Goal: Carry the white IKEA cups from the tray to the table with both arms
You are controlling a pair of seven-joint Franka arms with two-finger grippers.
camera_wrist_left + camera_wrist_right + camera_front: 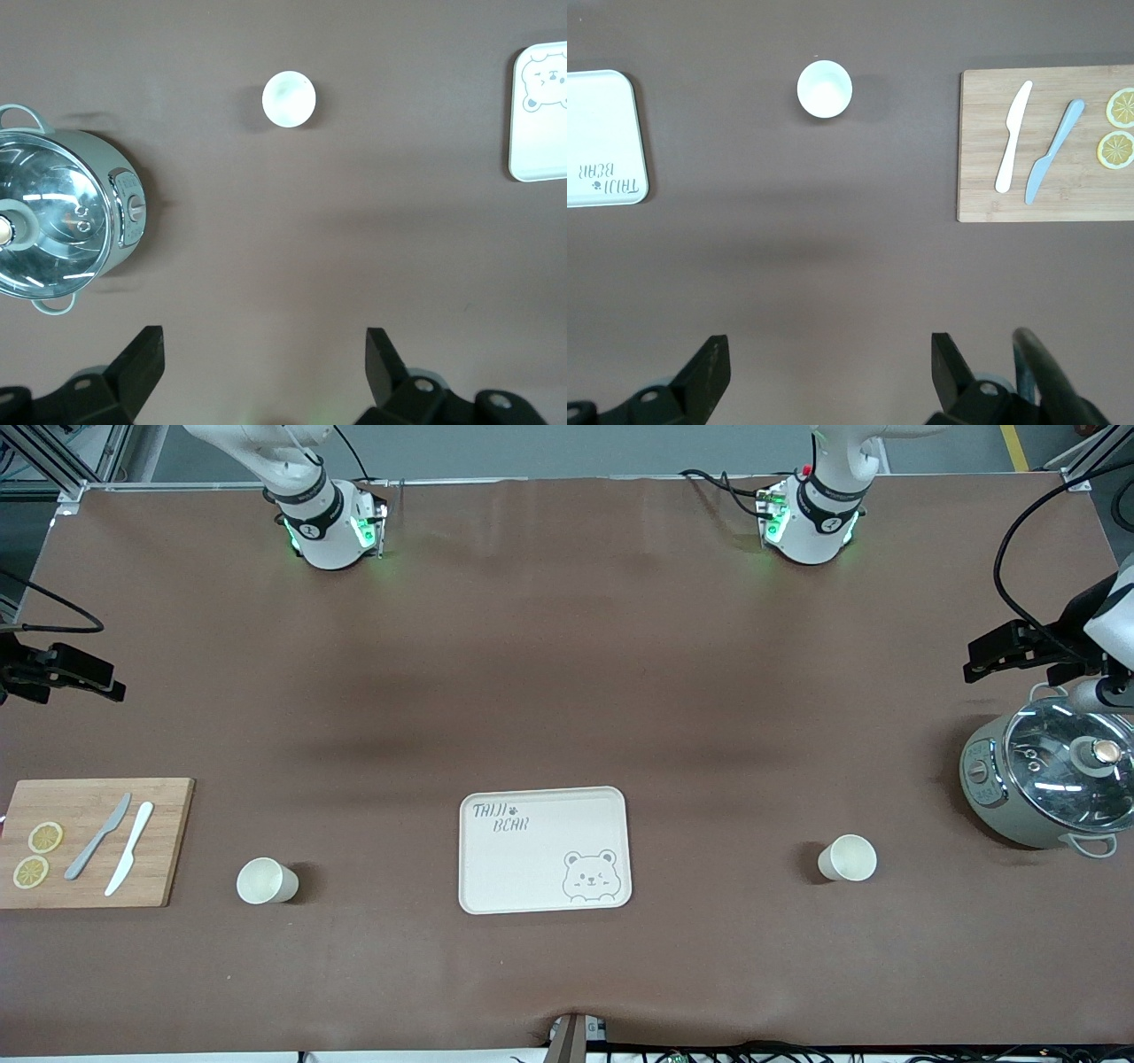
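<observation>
Both grippers empty. Left gripper: fingers spread wide, touching nothing, up over bare desk at the pot end. Right gripper: fingers equally wide apart, nothing between them, over bare desk at the board end. In the front view I only see each gripper partly, cut by the frame edges: left one at the right edge, right one at the left edge.

Two cups upright on the desk in the lower part of the front view: one cup lower right, between tray and pot; other cup lower left, between tray and board.

Tray lower centre, bare. Pot cut by the right edge. Board cut by the left edge, carrying two knives and two lemon slices. Both wrist views clip the tray.
</observation>
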